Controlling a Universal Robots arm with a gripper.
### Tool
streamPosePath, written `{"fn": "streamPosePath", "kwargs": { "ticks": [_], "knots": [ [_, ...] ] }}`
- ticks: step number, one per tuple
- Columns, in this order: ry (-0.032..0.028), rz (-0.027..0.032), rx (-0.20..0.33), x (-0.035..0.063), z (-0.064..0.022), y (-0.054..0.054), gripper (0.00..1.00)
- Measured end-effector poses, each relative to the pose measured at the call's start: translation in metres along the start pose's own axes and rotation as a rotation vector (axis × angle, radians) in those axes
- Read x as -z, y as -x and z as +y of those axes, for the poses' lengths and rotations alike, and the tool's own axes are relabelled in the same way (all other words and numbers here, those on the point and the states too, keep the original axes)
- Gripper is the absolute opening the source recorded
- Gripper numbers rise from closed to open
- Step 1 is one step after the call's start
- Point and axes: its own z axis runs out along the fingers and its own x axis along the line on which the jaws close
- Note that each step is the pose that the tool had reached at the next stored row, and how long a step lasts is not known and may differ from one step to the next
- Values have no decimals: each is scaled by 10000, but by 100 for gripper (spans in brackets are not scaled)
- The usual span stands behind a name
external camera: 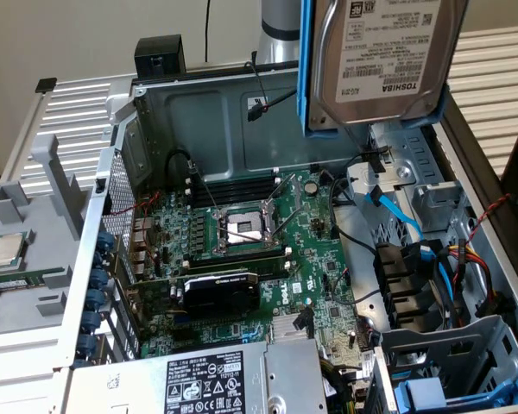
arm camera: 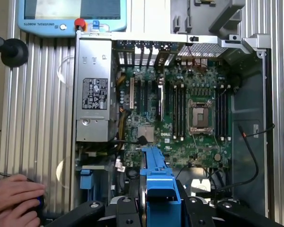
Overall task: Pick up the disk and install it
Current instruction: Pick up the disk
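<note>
The disk (external camera: 380,60), a grey hard drive with a white Toshiba label in a blue carrier frame, hangs upright and slightly tilted high above the open computer case, over its right rear side. In the wrist view the disk's blue carrier (arm camera: 158,184) sits edge-on between the black fingers (arm camera: 125,210) of my gripper (arm camera: 161,210), which is shut on it. Below it lies the motherboard (arm camera: 180,118).
The open case holds a motherboard (external camera: 259,259), an empty processor socket (external camera: 242,228), a silver power supply (external camera: 216,379) and metal drive bays (external camera: 432,207) with blue and black cables. A processor chip (external camera: 9,250) lies outside at the exterior view's left. A person's hands (arm camera: 14,196) and a teach pendant (arm camera: 71,14) sit beside the case.
</note>
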Motion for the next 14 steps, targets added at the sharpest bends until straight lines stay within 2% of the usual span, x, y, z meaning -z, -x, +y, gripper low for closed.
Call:
{"fn": "streamPosePath", "kwargs": {
  "ticks": [4, 7, 11, 14],
  "knots": [
    [0, -79, 6, 9, -47, -122, 37],
    [0, -116, 8, 13, -84, -225, 37],
    [0, -125, 9, 15, -168, -347, 37],
    [0, -127, 9, 5, -228, -382, 37]
  ]
}}
